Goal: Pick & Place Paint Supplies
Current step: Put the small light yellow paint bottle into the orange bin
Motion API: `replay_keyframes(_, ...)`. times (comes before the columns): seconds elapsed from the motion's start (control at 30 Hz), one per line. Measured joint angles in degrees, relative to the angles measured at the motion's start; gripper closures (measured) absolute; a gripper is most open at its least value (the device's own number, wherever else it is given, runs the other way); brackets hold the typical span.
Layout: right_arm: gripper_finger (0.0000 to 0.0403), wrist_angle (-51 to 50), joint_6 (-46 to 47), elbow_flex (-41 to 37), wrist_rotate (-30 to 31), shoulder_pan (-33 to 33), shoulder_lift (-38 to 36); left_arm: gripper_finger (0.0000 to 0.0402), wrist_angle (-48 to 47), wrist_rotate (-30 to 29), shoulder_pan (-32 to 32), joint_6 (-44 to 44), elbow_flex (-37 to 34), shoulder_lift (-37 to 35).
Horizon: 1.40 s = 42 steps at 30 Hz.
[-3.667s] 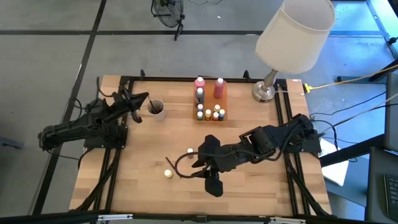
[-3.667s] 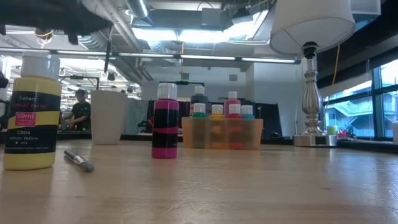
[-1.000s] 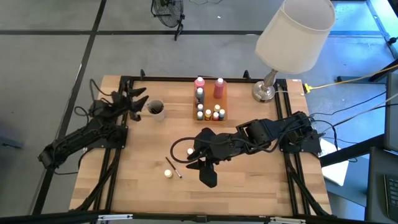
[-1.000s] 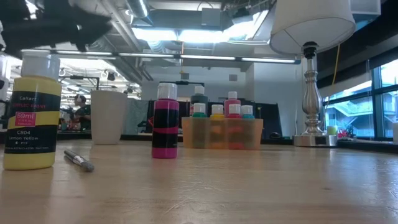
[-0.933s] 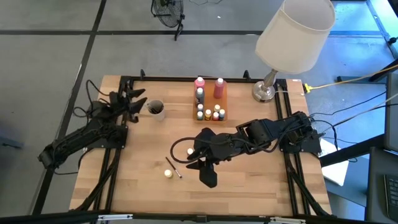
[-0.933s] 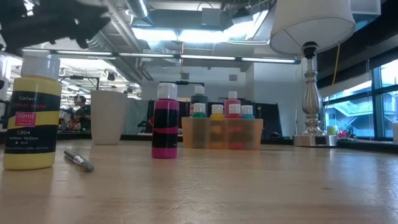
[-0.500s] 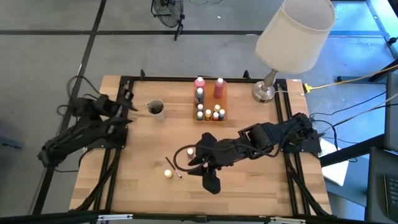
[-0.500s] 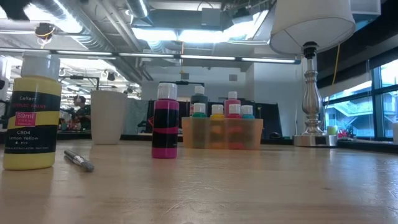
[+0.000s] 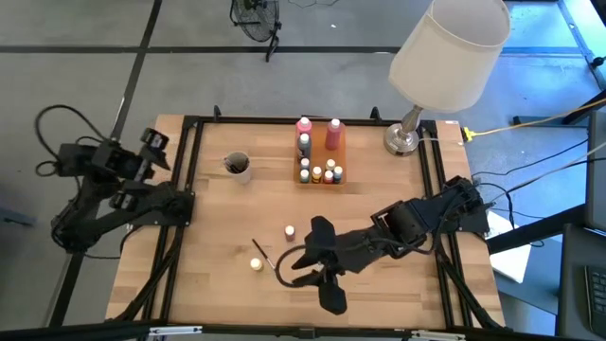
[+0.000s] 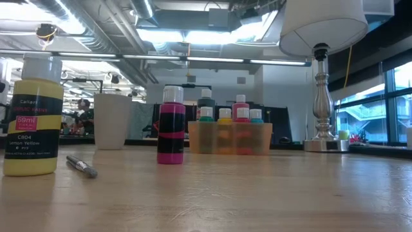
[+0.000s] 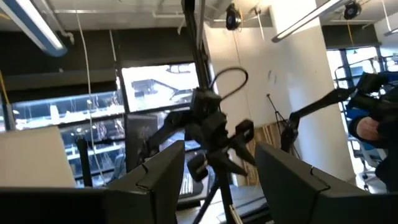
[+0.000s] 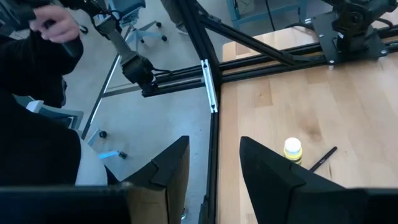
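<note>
A yellow bottle (image 9: pixel 256 264) with a white cap stands near the table's front, with a thin dark brush (image 9: pixel 264 256) lying beside it. A pink bottle (image 9: pixel 289 230) stands a little farther in. In the low view these are the yellow bottle (image 10: pixel 33 116), the brush (image 10: pixel 82 165) and the pink bottle (image 10: pixel 171 125). My right gripper (image 9: pixel 295 269) hovers open just right of the yellow bottle (image 12: pixel 292 149), holding nothing. My left gripper (image 9: pixel 155 152) is open beyond the table's left edge, facing the room.
An orange tray (image 9: pixel 320 163) with several bottles stands at the far middle, and a cup (image 9: pixel 237 166) stands to its left. A lamp (image 9: pixel 445 57) rises at the far right. A person (image 12: pixel 37 74) stands beside the near left corner. Bare wood lies near right.
My left gripper has drawn back from beside the cup toward the table's left edge and past it, tipping upward. My right gripper has moved toward the near edge. The bottles and brush have stayed put.
</note>
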Motion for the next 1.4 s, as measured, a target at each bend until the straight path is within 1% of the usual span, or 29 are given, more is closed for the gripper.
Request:
replay_keyframes(0.17, 0.0259, 0.0, 0.0, 0.0, 2.5, 1.6, 0.0, 0.021, 0.1, -2.0, 0.0, -2.4, 4.5, 2.4)
replay_keyframes(0.37, 0.0259, 0.3, 0.0, 0.0, 3.4, 1.9, 0.0, 0.021, 0.1, -2.1, 0.0, -3.6, 11.9, 12.3)
replay_keyframes(0.47, 0.0259, 0.4, 0.0, 0.0, 3.4, 1.9, 0.0, 0.021, 0.0, 0.5, -0.3, -4.6, 16.2, 18.3)
replay_keyframes(0.57, 0.0259, 0.4, 0.0, 0.0, 3.5, 2.2, 0.0, 0.021, 0.0, 6.3, -1.9, -6.3, 19.5, 23.5)
replay_keyframes(0.63, 0.0259, 0.3, 0.1, 0.0, 3.5, 2.5, 0.0, 0.021, -0.1, 8.1, -4.0, -6.8, 20.4, 26.3)
replay_keyframes(0.83, 0.0259, -0.5, 0.4, 0.0, 6.0, 3.3, 0.0, 0.021, -0.1, 7.4, -13.7, -1.4, 20.6, 32.3)
replay_keyframes(0.97, 0.0259, -1.1, 0.9, 0.0, 6.9, 3.5, 0.0, 0.021, -0.1, 4.1, -21.3, 1.5, 20.7, 36.4)
replay_keyframes(1.1, 0.0259, -1.7, 1.1, 0.0, 7.0, 3.6, 0.0, 0.021, -0.3, -0.2, -29.9, 2.4, 20.7, 40.7)
replay_keyframes(1.23, 0.0259, -2.9, 1.4, 0.0, 7.1, 4.2, 0.0, 0.021, -0.1, -1.8, -38.6, 2.0, 20.7, 43.3)
replay_keyframes(1.33, 0.0259, -3.5, 1.5, 0.0, 7.7, 5.1, 0.0, 0.021, -0.8, -2.3, -44.8, -3.0, 20.7, 44.5)
replay_keyframes(1.4, 0.0259, -3.8, 1.5, 0.0, 8.1, 5.7, 0.0, 0.021, -3.2, -2.3, -48.7, -6.4, 20.7, 45.0)
